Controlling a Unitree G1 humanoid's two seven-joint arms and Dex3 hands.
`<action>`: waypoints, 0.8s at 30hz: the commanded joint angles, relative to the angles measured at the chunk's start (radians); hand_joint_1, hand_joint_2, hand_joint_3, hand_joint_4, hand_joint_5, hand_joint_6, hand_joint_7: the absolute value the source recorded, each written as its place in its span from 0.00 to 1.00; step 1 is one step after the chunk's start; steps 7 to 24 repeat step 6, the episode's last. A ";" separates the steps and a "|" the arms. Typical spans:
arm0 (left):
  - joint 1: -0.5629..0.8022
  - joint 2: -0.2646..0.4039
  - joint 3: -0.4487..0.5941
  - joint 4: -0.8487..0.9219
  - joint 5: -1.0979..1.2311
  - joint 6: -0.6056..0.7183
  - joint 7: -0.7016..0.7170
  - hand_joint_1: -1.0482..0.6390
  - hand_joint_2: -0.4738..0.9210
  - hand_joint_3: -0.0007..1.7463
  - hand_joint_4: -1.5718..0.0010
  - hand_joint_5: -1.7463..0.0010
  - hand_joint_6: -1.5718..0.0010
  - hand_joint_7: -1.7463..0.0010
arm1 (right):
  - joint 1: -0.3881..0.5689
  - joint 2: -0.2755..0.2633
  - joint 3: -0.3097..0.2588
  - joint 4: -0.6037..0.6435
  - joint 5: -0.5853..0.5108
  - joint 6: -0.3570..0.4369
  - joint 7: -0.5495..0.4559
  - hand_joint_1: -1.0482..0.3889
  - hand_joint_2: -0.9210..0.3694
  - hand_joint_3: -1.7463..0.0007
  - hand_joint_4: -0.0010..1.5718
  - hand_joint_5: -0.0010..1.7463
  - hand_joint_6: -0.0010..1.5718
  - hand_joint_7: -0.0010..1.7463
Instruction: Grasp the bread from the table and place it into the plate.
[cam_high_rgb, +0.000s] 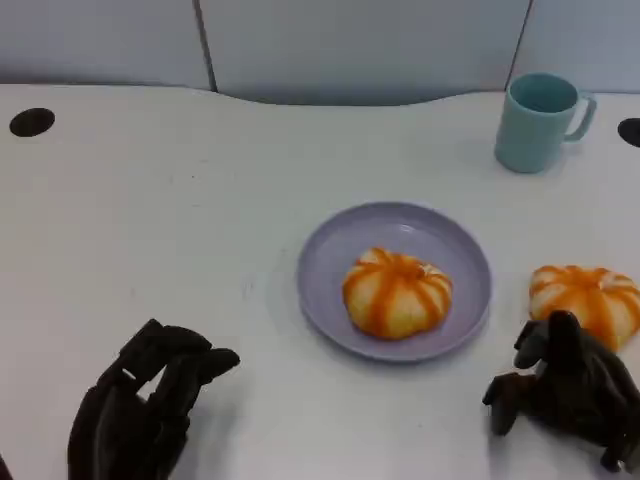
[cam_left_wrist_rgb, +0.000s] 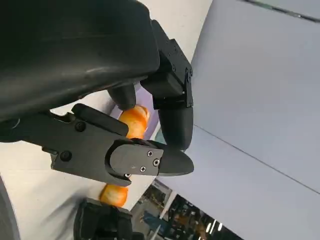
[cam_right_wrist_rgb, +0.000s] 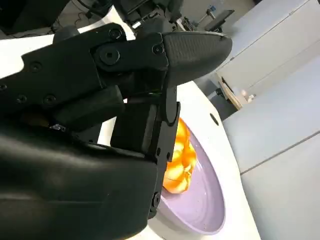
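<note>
A round orange-and-cream striped bread (cam_high_rgb: 397, 293) lies in the lilac plate (cam_high_rgb: 330, 250) at the table's middle. A second bread of the same kind (cam_high_rgb: 585, 300) sits on the table just right of the plate. My right hand (cam_high_rgb: 570, 390) is directly in front of that bread with its fingers loosely bent, the uppermost fingertip at the bread's near edge, and it holds nothing. My left hand (cam_high_rgb: 145, 410) hovers at the lower left, fingers half curled and empty. In the right wrist view, the plate (cam_right_wrist_rgb: 205, 200) and its bread (cam_right_wrist_rgb: 177, 160) lie beyond the fingers (cam_right_wrist_rgb: 150, 120).
A teal mug (cam_high_rgb: 540, 120) stands at the back right. Two dark cable holes (cam_high_rgb: 32, 122) sit near the table's far corners. A grey partition wall rises behind the table. The left wrist view catches both breads (cam_left_wrist_rgb: 134, 120) past my left hand (cam_left_wrist_rgb: 125, 150).
</note>
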 joint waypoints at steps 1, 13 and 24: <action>-0.008 0.006 0.014 0.015 0.009 -0.012 -0.001 0.26 1.00 0.14 0.58 0.06 0.64 0.23 | -0.005 -0.018 -0.001 0.023 -0.010 -0.004 0.006 0.37 0.00 0.85 1.00 0.41 1.00 0.26; -0.004 0.002 0.017 0.015 0.008 -0.001 0.001 0.25 1.00 0.13 0.57 0.06 0.63 0.24 | -0.002 -0.013 -0.004 0.021 -0.011 0.007 -0.012 0.37 0.00 0.86 1.00 0.41 1.00 0.26; -0.004 0.002 0.017 0.015 0.008 -0.001 0.001 0.25 1.00 0.13 0.57 0.06 0.63 0.24 | -0.002 -0.013 -0.004 0.021 -0.011 0.007 -0.012 0.37 0.00 0.86 1.00 0.41 1.00 0.26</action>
